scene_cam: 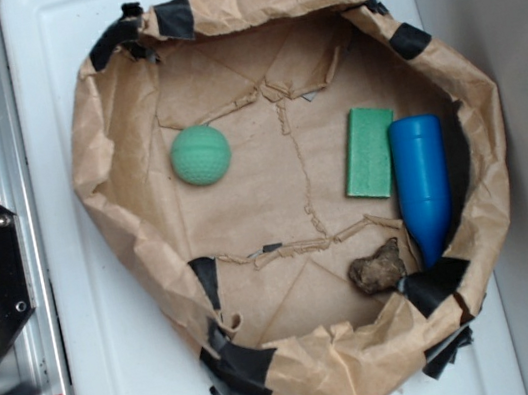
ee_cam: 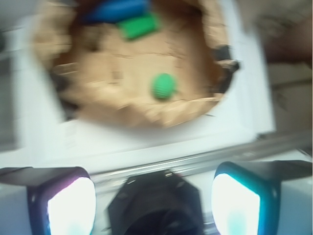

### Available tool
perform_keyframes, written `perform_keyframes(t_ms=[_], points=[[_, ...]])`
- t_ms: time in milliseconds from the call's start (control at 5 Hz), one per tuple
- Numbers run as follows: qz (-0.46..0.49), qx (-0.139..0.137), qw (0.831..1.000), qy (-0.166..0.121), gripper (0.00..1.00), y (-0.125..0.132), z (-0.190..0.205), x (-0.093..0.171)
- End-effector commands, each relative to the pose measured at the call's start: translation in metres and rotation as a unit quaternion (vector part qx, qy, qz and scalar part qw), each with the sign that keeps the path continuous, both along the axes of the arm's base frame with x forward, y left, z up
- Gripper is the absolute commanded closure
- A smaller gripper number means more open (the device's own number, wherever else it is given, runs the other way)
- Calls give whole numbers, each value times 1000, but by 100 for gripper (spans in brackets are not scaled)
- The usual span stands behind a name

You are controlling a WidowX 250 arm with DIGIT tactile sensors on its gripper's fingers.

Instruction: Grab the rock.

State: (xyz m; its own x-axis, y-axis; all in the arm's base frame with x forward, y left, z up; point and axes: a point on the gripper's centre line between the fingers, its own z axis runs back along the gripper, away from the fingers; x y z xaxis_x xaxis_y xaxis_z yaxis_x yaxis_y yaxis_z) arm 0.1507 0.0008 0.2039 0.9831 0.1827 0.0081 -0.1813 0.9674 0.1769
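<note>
A: Item 1, container: brown paper bag (scene_cam: 129,240), rim rolled down and patched with black tape, open on the white tabletop (scene_cam: 47,51).

B: Contents?

A: 4 pieces. Item 2: the rock (scene_cam: 376,268), dark brown, lumpy, lying on the bag floor close under the bag's rim. Item 3: blue bottle (scene_cam: 423,181), lying on its side, its narrow end just beside the rock. Item 4: green rectangular block (scene_cam: 370,151), alongside the bottle, further from that rim. Item 5: green textured ball (scene_cam: 200,154), well apart, across the bag from the rock.

B: Gripper?

A: Gripper (ee_cam: 154,196) spread wide, nothing between the fingers (ee_cam: 73,208), outside the bag, on the ball's side. The wrist view is blurred; the rock cannot be made out in it.

B: Handling note?

A: Judgement only: cross over the rim with clearance, descend from above, set the fingers across the rock's narrower span, and keep off the bottle's tip and the taped wall.
</note>
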Motion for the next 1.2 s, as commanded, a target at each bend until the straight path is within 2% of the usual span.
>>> perform_keyframes(t_ms=[0,200,600,800,1000], points=[[35,-67,994,-84,0,3,-53,71],[30,-141,980,-139,0,7,-67,98],[28,-250,955,-158,0,-23,-91,129],[34,-270,949,-156,0,-41,-110,136],[31,-266,950,-163,0,-53,-117,146]])
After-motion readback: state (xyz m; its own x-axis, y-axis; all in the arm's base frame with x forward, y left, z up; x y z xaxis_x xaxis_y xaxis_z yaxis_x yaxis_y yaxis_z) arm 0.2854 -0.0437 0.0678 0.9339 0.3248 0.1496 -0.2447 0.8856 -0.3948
